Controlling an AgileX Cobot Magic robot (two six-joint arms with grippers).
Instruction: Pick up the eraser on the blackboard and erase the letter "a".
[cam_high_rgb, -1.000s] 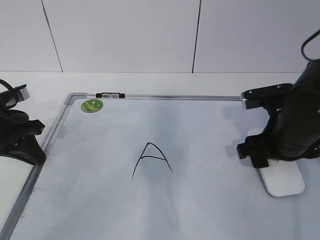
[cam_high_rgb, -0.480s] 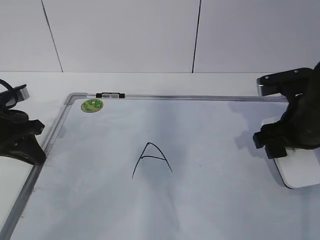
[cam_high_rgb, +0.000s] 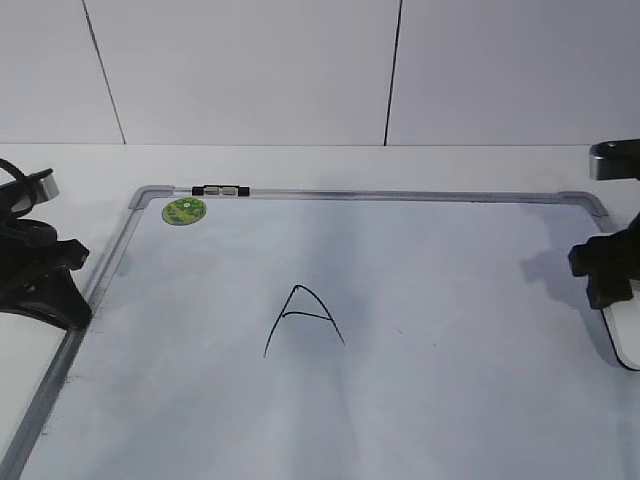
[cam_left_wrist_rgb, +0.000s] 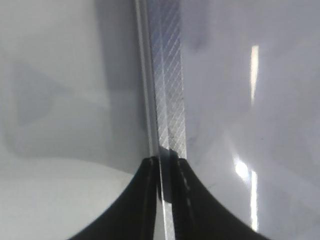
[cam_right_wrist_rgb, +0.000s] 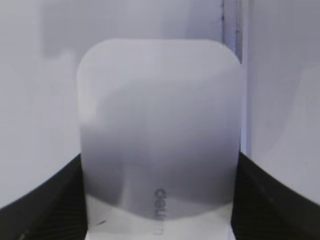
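The blackboard (cam_high_rgb: 430, 300) lies flat, with its silver frame (cam_high_rgb: 400, 195) and a green sticker (cam_high_rgb: 184, 211). No cursive "a" shows in any view; the only writing is an angular capital "A" (cam_high_rgb: 303, 318) at the middle. My right gripper (cam_high_rgb: 610, 272) is at the board's right edge, holding the white eraser (cam_high_rgb: 626, 342). In the right wrist view the eraser (cam_right_wrist_rgb: 157, 110) fills the space between the jaws (cam_right_wrist_rgb: 159, 167). My left gripper (cam_high_rgb: 70, 300) is shut on the board's left frame rail (cam_left_wrist_rgb: 169, 90), pinched between the jaws (cam_left_wrist_rgb: 167, 167).
A small black-and-white clip (cam_high_rgb: 221, 189) sits on the top frame rail. A white table (cam_high_rgb: 80, 165) surrounds the board, with a panelled white wall behind. The board's right frame rail (cam_right_wrist_rgb: 231, 20) runs just beside the eraser.
My right gripper has slid to the right with the eraser, from the board's right part to its right edge, now partly out of view. The left gripper has not moved.
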